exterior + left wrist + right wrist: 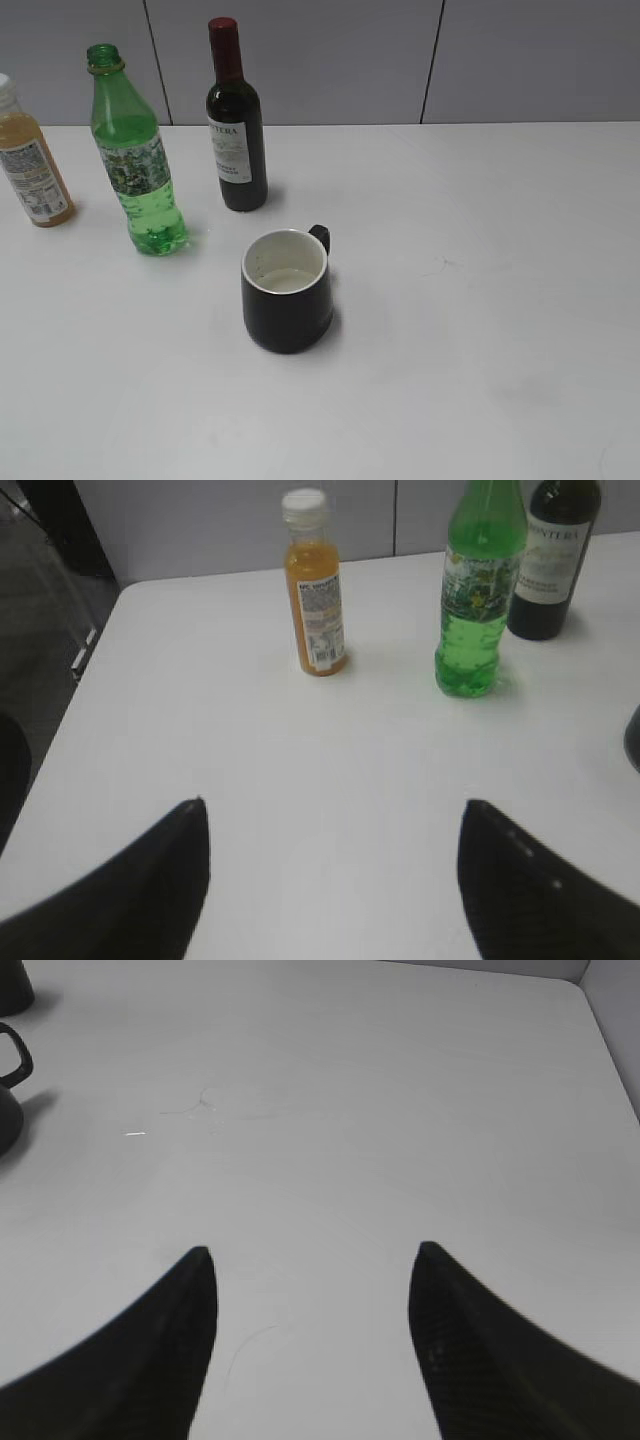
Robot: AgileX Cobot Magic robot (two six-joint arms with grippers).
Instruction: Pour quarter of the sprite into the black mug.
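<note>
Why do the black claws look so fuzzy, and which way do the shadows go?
Both wrist views: the left claw and right claw sit too close to the lens, so they blur. Exterior view: soft shadows fall right of the sprite, wine bottle and mug.

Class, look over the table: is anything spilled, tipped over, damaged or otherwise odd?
Nothing is spilled or tipped. The sprite has no cap, unlike the other two bottles. The black mug stands upright; its white inside looks slightly stained.

I see even, soft overhead light; the squat black mug (287,290) casts a faint shadow rightward. My wrist views look softer, slightly blurred.
</note>
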